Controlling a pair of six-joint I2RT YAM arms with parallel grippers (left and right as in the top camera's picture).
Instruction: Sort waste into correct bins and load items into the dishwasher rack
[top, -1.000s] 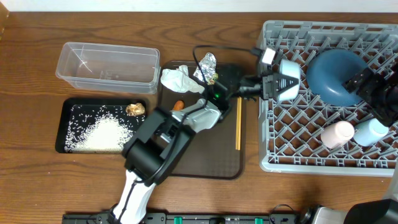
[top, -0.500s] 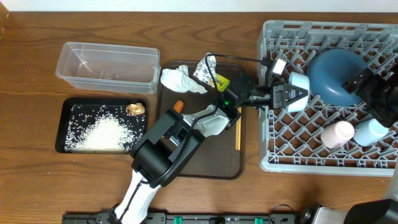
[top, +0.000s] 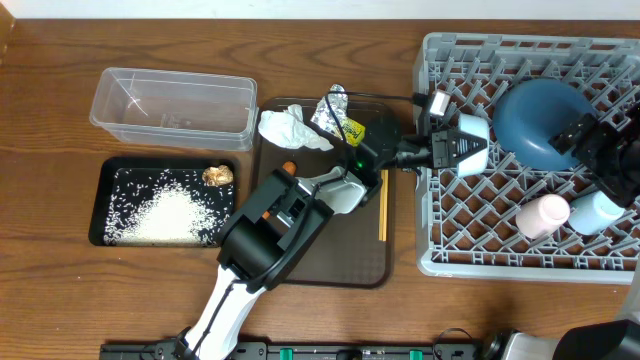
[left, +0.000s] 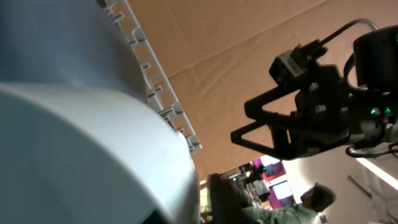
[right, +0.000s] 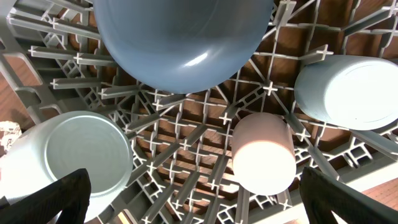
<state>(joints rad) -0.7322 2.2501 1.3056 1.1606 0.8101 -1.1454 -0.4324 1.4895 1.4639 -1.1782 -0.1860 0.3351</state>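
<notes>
Blue bowl (top: 540, 122), pink cup (top: 542, 214) and light-blue cup (top: 597, 211) are racked, rice (top: 165, 212) binned. Chopsticks (top: 383, 205), foil (top: 332, 105), tissue (top: 285, 128) and carrot (top: 288, 168) left. Left claw (top: 440, 150) at the white bowl (top: 468, 145), can't tell its grip. Right claw (right: 194, 186) wide open, empty.

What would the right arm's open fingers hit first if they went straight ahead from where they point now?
Probably the bare rack grid, in the gap between the white bowl and the pink cup, though depth is hard to judge.

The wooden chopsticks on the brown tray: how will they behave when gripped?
The chopsticks look thin and straight, so they are probably stiff and light. Lying flat on the smooth tray, they may slide or roll when pushed.
</notes>
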